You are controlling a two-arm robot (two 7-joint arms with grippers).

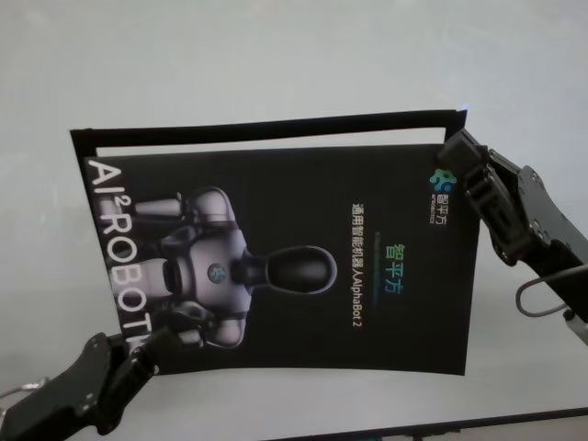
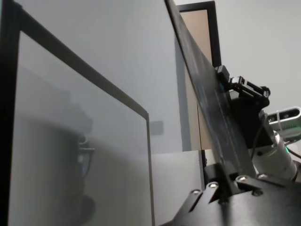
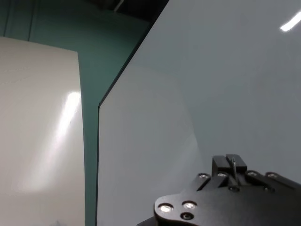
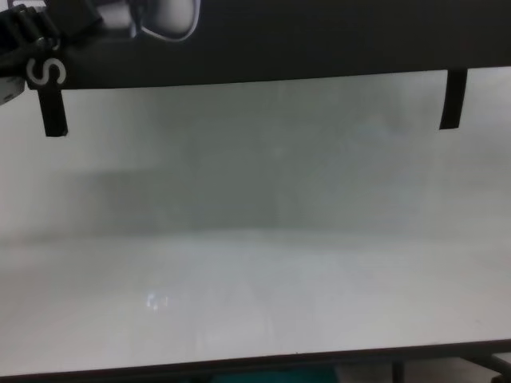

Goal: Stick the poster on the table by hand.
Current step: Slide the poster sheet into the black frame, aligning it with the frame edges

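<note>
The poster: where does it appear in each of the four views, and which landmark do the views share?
Head view: poster fills the centre.
Left wrist view: seen edge-on, a dark diagonal.
Right wrist view: only a plain pale sheet; I cannot tell if it is the poster.
Chest view: its lower edge crosses the top.
Shared landmark: the left gripper on its corner.

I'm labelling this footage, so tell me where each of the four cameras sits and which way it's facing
Head view: high, looking down on the poster held by the left gripper and right gripper.
Chest view: above the table, looking down on its near part and front edge; two tape strips on the table stick out from under the poster's lower edge.
Left wrist view: on the left arm, looking along the poster's edge toward the right gripper.
Right wrist view: on the right arm, facing the poster's pale back; own gripper shows.
Head and left wrist views share the right gripper.
</note>
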